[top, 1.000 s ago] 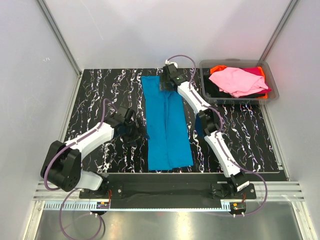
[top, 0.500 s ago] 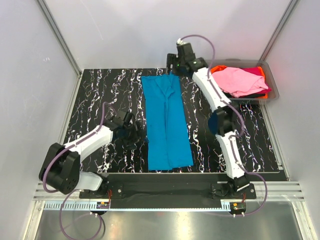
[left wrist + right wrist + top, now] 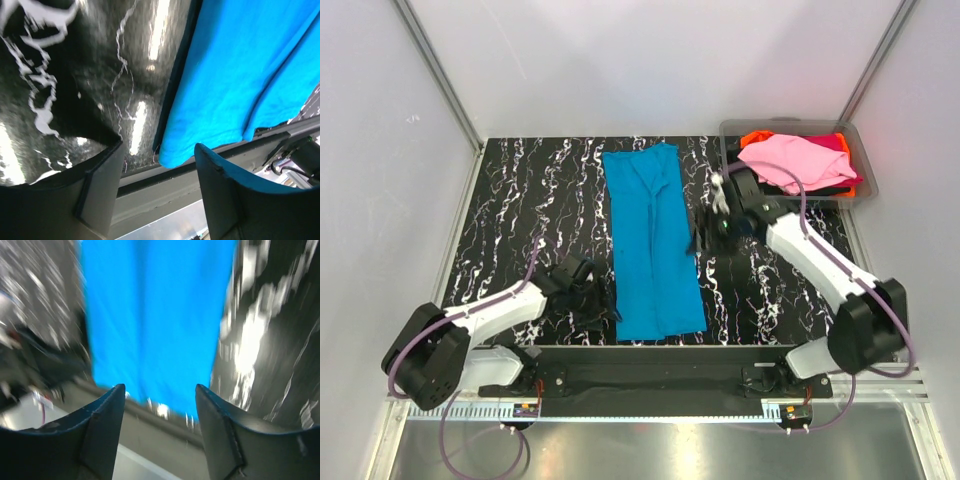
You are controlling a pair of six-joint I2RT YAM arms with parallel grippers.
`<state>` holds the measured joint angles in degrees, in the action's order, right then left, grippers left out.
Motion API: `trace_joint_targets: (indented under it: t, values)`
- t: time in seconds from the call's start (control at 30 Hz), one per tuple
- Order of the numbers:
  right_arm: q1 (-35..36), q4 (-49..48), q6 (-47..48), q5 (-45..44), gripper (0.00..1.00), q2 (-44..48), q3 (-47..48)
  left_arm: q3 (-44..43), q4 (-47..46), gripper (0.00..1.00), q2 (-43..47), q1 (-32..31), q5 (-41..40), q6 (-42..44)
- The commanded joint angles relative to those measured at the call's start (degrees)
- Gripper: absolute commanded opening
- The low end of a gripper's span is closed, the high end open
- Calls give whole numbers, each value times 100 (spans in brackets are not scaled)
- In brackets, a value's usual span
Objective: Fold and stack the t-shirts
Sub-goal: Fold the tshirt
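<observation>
A turquoise-blue t-shirt (image 3: 653, 240) lies folded into a long narrow strip down the middle of the black marbled table. My left gripper (image 3: 603, 302) is low at the strip's near left corner. In the left wrist view it (image 3: 159, 167) is open, and that blue corner (image 3: 172, 155) lies just ahead of the gap, not gripped. My right gripper (image 3: 700, 228) hovers by the strip's right edge, about halfway along. The right wrist view is blurred; there the gripper (image 3: 160, 402) is open and empty, with the blue cloth (image 3: 155, 315) ahead.
A clear grey bin (image 3: 867, 172) at the back right holds a pink shirt (image 3: 790, 160) on top of orange (image 3: 757, 137), magenta (image 3: 835, 143) and black (image 3: 745, 183) ones. The table's near edge and metal rail (image 3: 165, 195) run just beyond the shirt's hem.
The right arm swung from the shirt's far end, past the bin, back to the middle of its right edge. The left gripper slid nearer, to the near left corner. The shirt has not moved.
</observation>
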<state>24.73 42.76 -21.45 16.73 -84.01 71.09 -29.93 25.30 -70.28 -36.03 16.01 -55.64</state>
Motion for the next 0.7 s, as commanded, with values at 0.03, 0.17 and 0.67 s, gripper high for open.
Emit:
trace_joint_targets:
  t: [0.03,0.17,0.67]
  values:
    - [-12,-593,-552,743,64,1024,-1707,303,-350,61,278,-228,-177,-491]
    - [-56,-804,-790,814,63,1422,-2607,339,-429,59,155,-361,-116,-510]
    - [-346,-1877,-1643,1227,40,1124,-3980,892,-790,55,225,-484,-124,-1019]
